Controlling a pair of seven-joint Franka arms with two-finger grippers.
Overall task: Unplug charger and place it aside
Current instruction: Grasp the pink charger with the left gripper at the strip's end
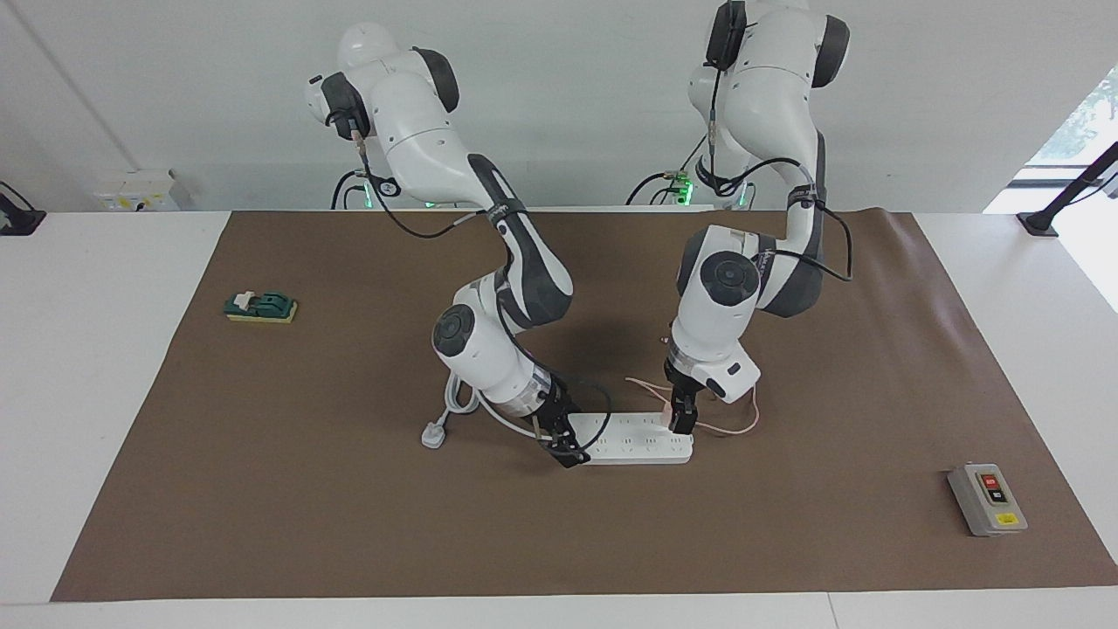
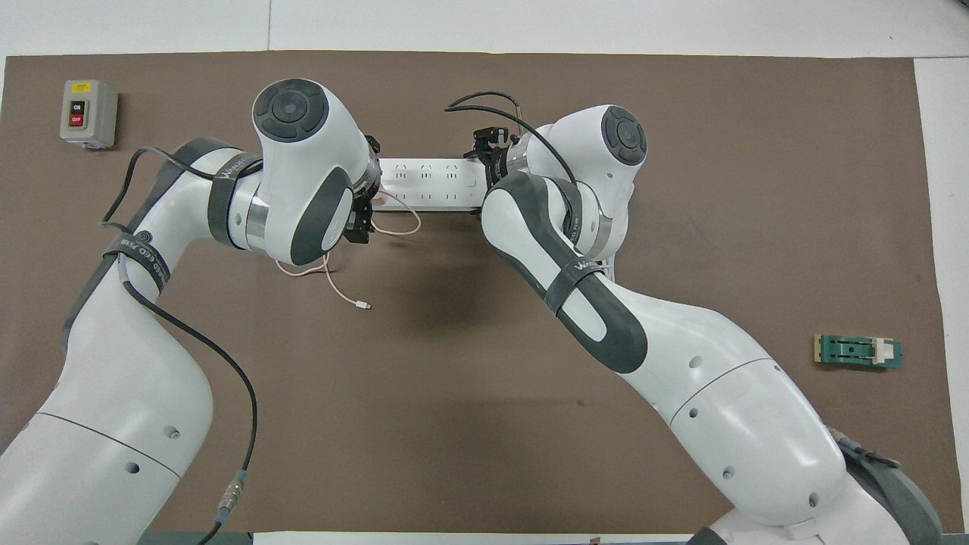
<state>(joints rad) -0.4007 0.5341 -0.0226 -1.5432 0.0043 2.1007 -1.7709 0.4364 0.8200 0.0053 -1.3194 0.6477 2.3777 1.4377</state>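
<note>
charger [image 1: 672,412] is sitting plugged into power strip [image 1: 638,438], light, rigid, smooth; left pincer [image 1: 681,423] is straddling its sides, apart. right pincer [image 1: 566,445] is pressing the strip; it is open.

both arms bent low, left pincer [image 1: 680,421] pointing down, right pincer [image 1: 566,450] angled down.

High facing camera across the table, steep overhead camera, both sharing the brown mat [image 1: 262,489]
</note>
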